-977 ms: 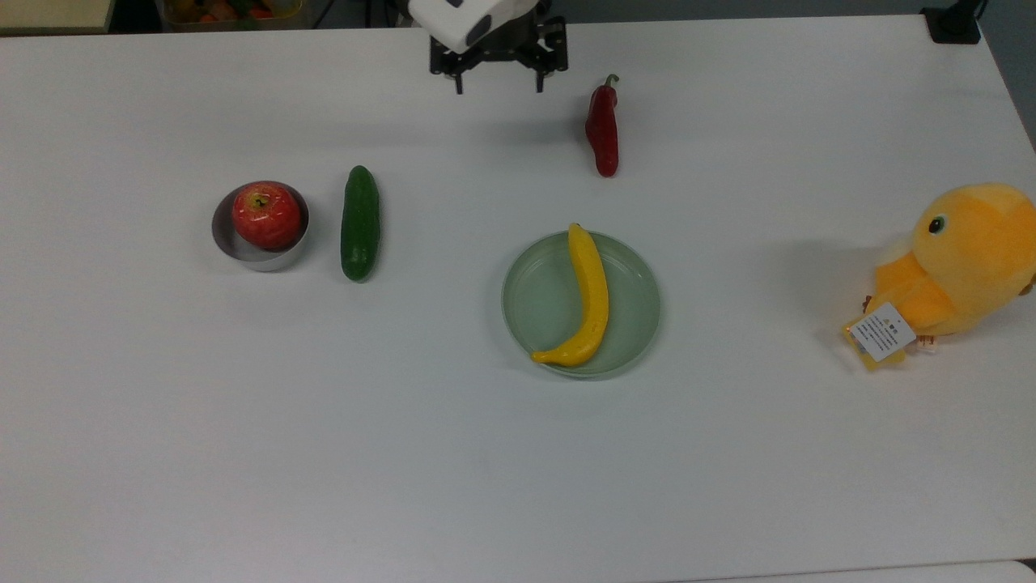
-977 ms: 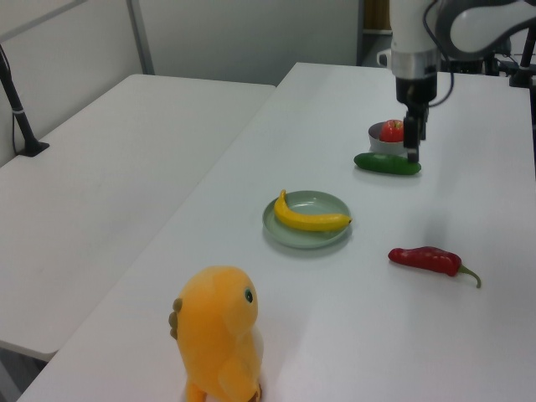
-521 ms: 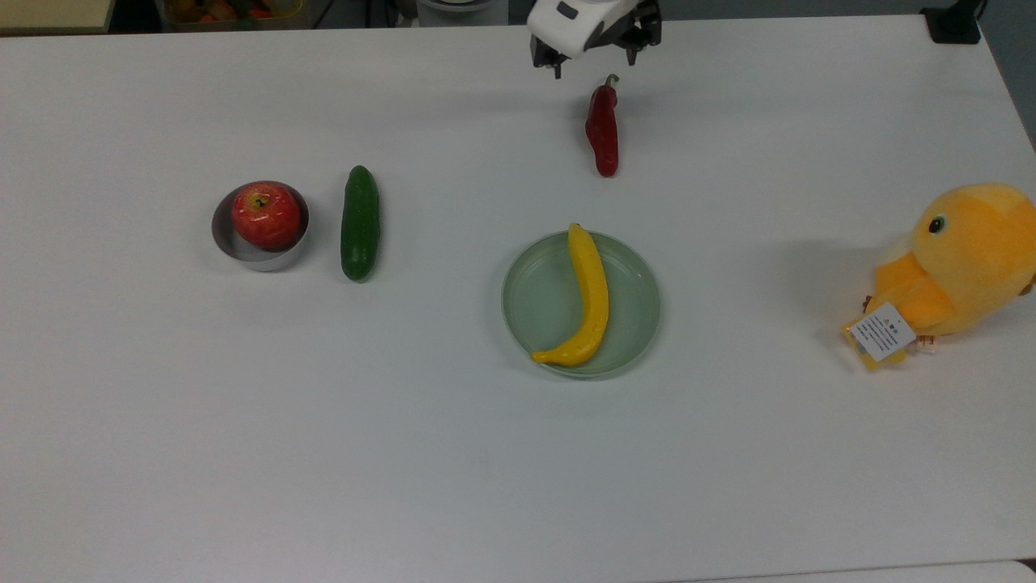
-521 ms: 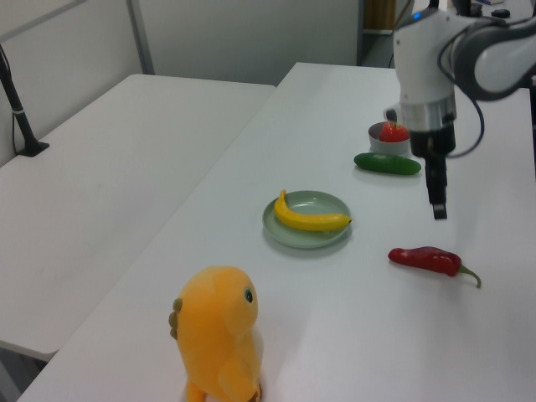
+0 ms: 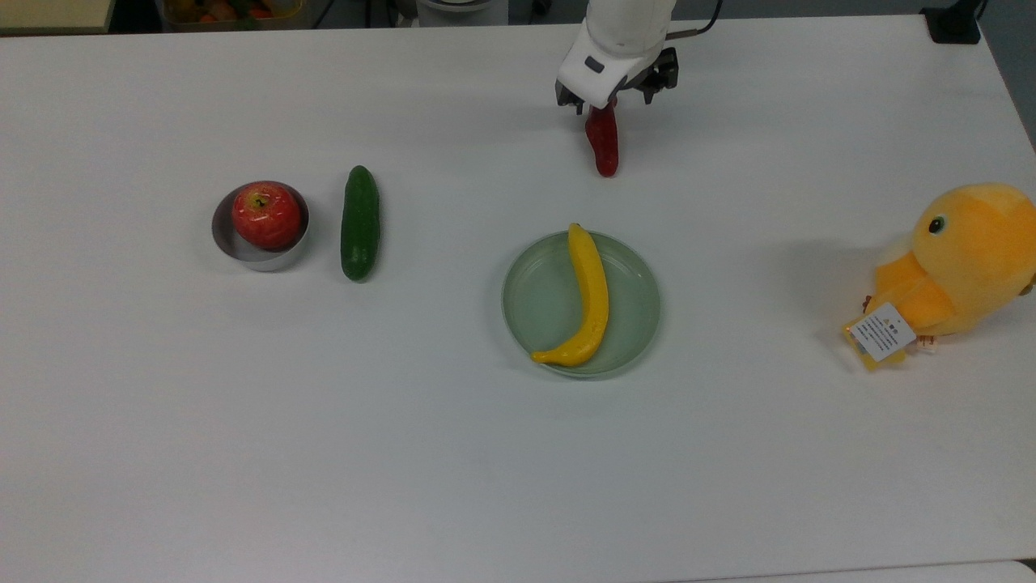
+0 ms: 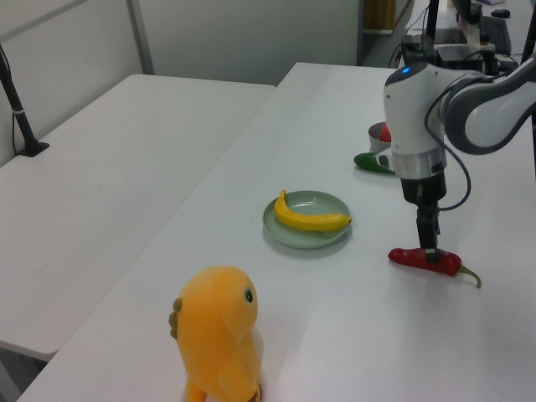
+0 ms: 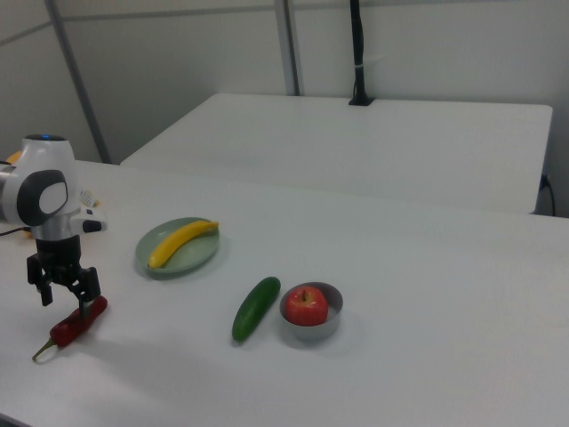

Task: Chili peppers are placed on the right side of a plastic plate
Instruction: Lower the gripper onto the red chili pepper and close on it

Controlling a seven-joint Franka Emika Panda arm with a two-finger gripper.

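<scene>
Gripper (image 7: 64,291) fingers apart, straddling chili peppers (image 5: 604,146) near middle | glossy, slick, likely light, rigid | best grasped mid-body, across width

The white tag (image 5: 882,331) on the orange plush bird (image 5: 963,259) carries print too small to read.
</scene>
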